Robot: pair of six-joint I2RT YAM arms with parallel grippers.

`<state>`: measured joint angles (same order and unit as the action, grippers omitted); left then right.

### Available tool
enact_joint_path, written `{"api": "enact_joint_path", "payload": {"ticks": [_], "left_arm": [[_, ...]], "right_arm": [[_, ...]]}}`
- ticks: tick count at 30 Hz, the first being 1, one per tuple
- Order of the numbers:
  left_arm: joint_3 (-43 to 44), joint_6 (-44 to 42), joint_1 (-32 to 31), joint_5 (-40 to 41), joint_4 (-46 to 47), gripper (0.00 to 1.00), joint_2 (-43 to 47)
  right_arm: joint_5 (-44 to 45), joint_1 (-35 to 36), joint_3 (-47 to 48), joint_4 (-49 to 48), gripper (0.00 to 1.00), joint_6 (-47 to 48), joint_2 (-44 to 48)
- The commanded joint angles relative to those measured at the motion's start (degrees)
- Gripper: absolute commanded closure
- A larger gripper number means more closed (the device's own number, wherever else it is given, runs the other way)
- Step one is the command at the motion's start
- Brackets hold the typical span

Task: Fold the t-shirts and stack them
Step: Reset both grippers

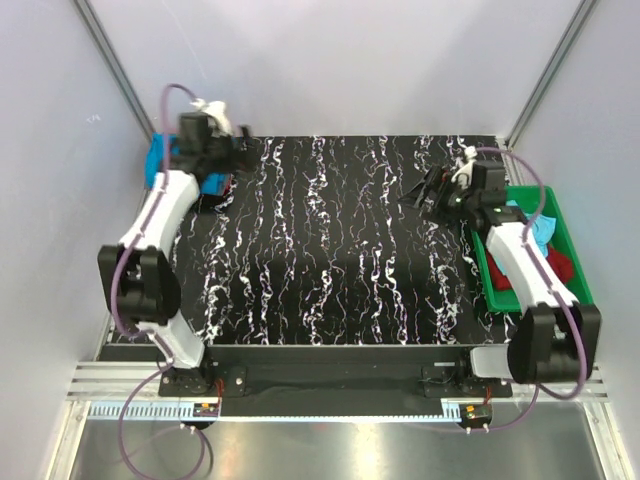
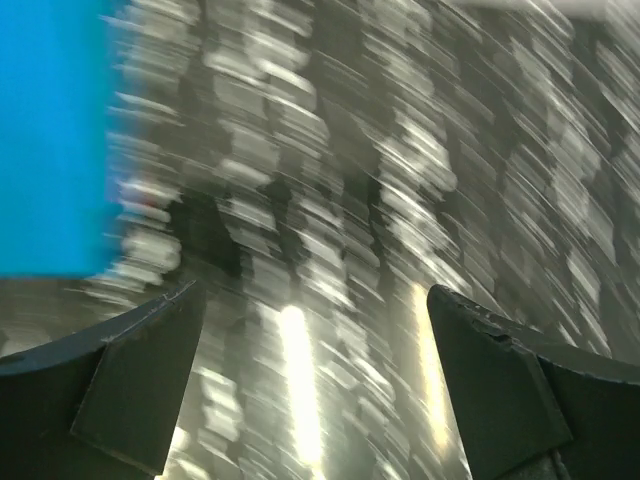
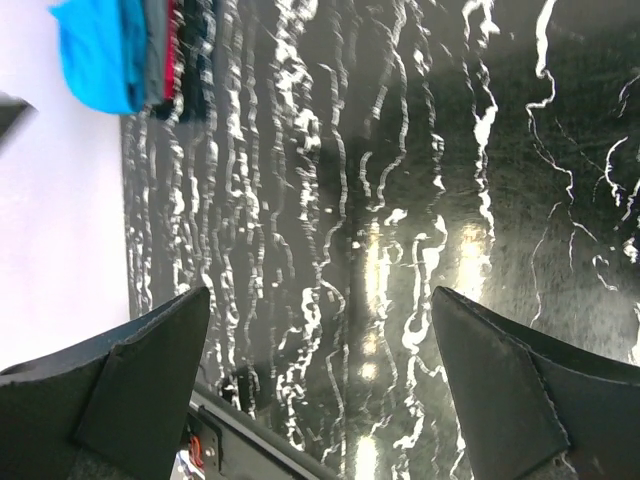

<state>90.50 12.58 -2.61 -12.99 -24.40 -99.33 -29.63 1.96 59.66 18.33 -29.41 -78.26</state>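
The desk (image 1: 330,250) has a black top veined with white streaks. At its far left corner lies a stack of folded t-shirts (image 1: 158,165). The top one is a turquoise t-shirt (image 3: 95,50). In the right wrist view, which shows the stack edge-on, a grey layer (image 3: 155,50), a thin red layer (image 3: 172,40) and a dark layer (image 3: 195,60) sit under it.

The left gripper (image 2: 310,385) hangs over that same far left corner of the desk, just beside the stack. Its jaws are released and spread wide, and only the streaked desk top shows between them. The left wrist view is smeared. In it the turquoise cloth fills the upper left of the view, apart from both fingers (image 2: 130,390).

The right gripper (image 3: 320,390) hovers over the far right part of the desk. Its jaws are likewise released and wide apart, with nothing between them but bare desk top.

A green tray (image 1: 566,228) sits along the desk's right edge. It holds a crumpled light aqua t-shirt (image 1: 540,232) and a red t-shirt (image 1: 563,265), both unfolded and partly hidden by the right arm that passes above them. The middle of the desk carries no cloth.
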Motion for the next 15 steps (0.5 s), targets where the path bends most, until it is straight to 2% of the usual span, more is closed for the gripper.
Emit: {"api": "enact_joint_path", "payload": {"ticks": [1, 6, 10, 15], "left_arm": [[-7.8, 0.9, -8.4, -6.1, 0.1, 0.01, 12.8], [-16.9, 2.5, -17.1, -11.9, 0.5, 0.01, 24.1], [-24.7, 1.4, -19.0, -10.7, 0.7, 0.01, 34.4], [-29.8, 2.4, -19.0, -8.2, 2.9, 0.01, 43.1]], "right_arm": [[3.4, -0.1, 4.3, 7.5, 0.0, 0.1, 6.2], [2.8, -0.1, 3.5, 10.7, 0.0, -0.3, 15.1], [2.5, -0.1, 1.6, 13.3, 0.0, -1.6, 21.3], [2.5, -0.1, -0.8, 14.1, 0.0, -1.9, 27.1]]}}
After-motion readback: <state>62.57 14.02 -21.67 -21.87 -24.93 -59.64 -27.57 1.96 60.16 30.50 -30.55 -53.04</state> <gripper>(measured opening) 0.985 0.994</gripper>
